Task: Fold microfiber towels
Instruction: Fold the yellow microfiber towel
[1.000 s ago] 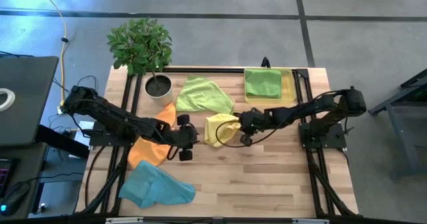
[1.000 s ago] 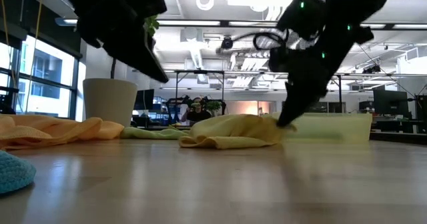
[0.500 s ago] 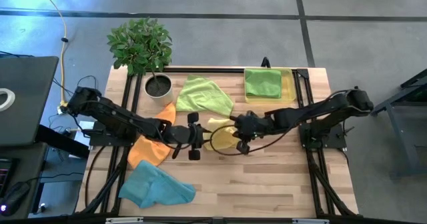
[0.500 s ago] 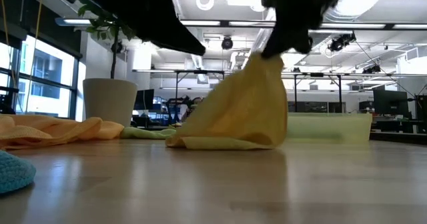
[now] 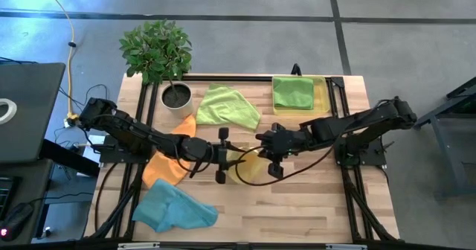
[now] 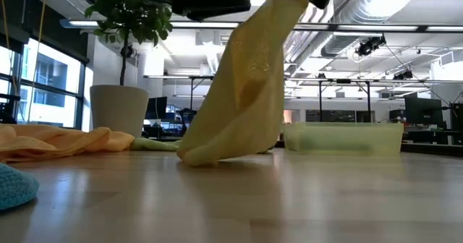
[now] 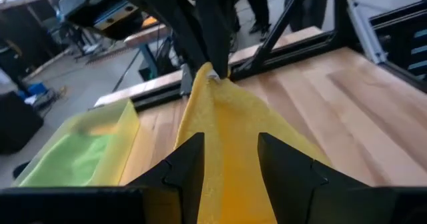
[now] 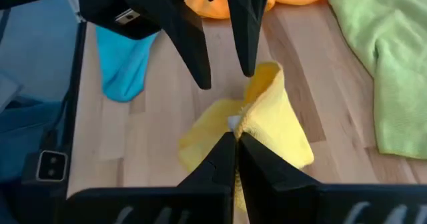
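Note:
The yellow towel (image 6: 246,84) hangs in a tall drape at the table's middle and also shows in the high view (image 5: 249,167). My right gripper (image 8: 235,144) is shut on its raised top and shows in the high view (image 5: 259,152). My left gripper (image 7: 230,164) is open just left of it (image 5: 223,155). Its two fingers stand on either side of the hanging towel; I cannot tell whether they touch it. A lime green towel (image 5: 227,106), an orange towel (image 5: 165,164) and a light blue towel (image 5: 175,207) lie crumpled on the table. My right gripper pinches the yellow towel's raised top (image 7: 212,73) between its two shut fingers, coming from the table's right and slanting down. One layer or several, I cannot tell. The towel hangs slack below the fingers, and its lower end (image 6: 199,155) rests on the table.
A translucent yellow tray (image 5: 323,100) at the back right holds a folded lime green towel (image 5: 292,92). A potted plant (image 5: 176,95) stands at the back left. Bare wood lies along the table's near right part (image 5: 297,205).
My right gripper has risen and drifted slightly toward the table's left and near edge. It has drawn the yellow towel from a low heap into a tall hanging drape whose lower end stays on the table. My left gripper has moved toward the right, up to the towel.

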